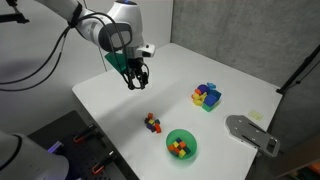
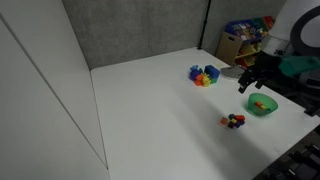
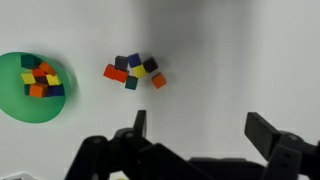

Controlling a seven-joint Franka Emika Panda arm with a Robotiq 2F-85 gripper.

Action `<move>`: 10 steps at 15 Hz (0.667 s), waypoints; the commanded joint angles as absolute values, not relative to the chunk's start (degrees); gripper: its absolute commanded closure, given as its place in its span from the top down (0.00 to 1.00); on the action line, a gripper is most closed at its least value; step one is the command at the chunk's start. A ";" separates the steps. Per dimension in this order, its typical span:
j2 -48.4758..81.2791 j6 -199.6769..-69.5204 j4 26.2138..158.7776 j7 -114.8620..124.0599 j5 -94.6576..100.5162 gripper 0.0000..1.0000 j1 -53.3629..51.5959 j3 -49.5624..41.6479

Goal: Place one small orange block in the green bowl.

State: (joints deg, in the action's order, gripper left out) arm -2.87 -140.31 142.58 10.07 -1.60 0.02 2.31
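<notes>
The green bowl (image 3: pixel 30 88) sits at the left of the wrist view and holds several small blocks, orange ones among them. It also shows in both exterior views (image 1: pixel 190 152) (image 2: pixel 268 109). A small cluster of loose blocks (image 3: pixel 133 70) lies on the white table beside it, with one small orange block (image 3: pixel 159 80) at its right edge. The cluster shows in both exterior views (image 1: pixel 152 123) (image 2: pixel 234 121). My gripper (image 3: pixel 196 130) is open and empty, raised above the table (image 1: pixel 136 78) (image 2: pixel 250 82), apart from the blocks.
A pile of blue, yellow and purple blocks (image 1: pixel 208 95) (image 2: pixel 204 75) stands farther back on the white table (image 1: pixel 200 70). A grey metal fixture (image 1: pixel 252 134) sits at the table's edge. Shelves with boxes (image 2: pixel 243 38) stand beyond the table.
</notes>
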 commanded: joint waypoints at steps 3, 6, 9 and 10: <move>3.98 -142.87 139.69 2.41 -5.68 1.00 0.06 1.03; 9.77 -146.19 137.53 -4.53 -8.27 1.00 0.64 1.04; 16.20 -149.92 135.08 -8.00 -6.51 1.00 1.29 1.23; 18.31 -150.83 134.02 -8.49 -5.98 1.00 1.46 1.28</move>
State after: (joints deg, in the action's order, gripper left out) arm 12.24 -148.80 138.01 -5.42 -6.95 0.63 1.12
